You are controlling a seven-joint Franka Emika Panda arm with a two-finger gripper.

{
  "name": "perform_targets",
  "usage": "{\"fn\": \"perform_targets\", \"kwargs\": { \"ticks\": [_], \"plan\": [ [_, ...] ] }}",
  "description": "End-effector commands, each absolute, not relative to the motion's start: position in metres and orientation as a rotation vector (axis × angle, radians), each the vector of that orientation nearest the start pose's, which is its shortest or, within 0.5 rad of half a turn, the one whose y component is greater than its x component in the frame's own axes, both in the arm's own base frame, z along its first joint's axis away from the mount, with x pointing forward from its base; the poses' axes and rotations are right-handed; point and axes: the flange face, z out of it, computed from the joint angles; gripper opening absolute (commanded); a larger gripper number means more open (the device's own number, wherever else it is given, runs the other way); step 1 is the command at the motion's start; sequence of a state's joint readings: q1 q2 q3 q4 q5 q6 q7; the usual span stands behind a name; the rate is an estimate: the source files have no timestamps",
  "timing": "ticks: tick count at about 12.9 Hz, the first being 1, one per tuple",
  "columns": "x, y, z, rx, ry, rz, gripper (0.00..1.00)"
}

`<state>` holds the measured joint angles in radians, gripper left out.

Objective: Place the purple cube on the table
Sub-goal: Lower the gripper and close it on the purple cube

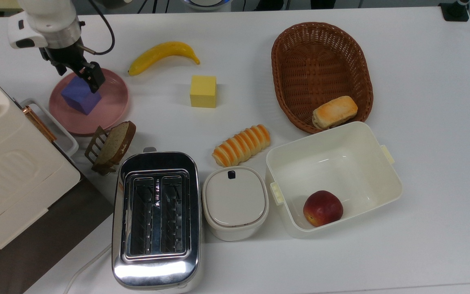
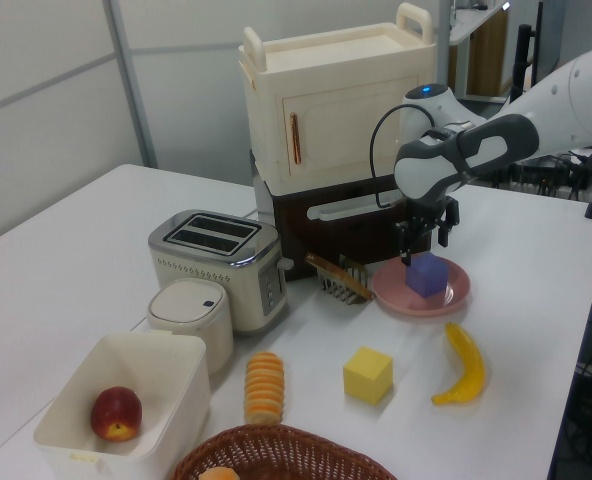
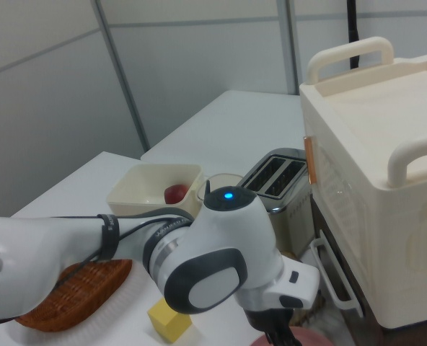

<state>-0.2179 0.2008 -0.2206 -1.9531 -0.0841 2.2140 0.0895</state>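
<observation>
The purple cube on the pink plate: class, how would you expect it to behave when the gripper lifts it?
The purple cube has flat, plain faces, so it probably offers the gripper parallel surfaces and won't roll. Its matte look suggests it is unlikely to slip. It sits flat on the pink plate, so it should lift away cleanly.

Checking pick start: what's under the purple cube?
The purple cube sits on the pink plate; the plate's centre is covered by it. The open claw is still above its top.

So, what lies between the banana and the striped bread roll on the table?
In the top view, the yellow cube stands between the banana and the striped bread roll, apart from both, on the bare white table.
</observation>
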Motion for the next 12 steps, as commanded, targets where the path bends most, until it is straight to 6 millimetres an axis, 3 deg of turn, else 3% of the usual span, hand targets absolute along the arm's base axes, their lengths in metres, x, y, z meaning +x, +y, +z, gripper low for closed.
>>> {"fn": "perform_targets", "kwargs": {
  "ticks": [1, 12],
  "plan": [
    [0.547, -0.266, 0.374, -3.206, 0.751, -0.093, 1.00],
    [0.549, -0.274, 0.343, -3.246, 0.728, -0.046, 1.00]
  ]
}}
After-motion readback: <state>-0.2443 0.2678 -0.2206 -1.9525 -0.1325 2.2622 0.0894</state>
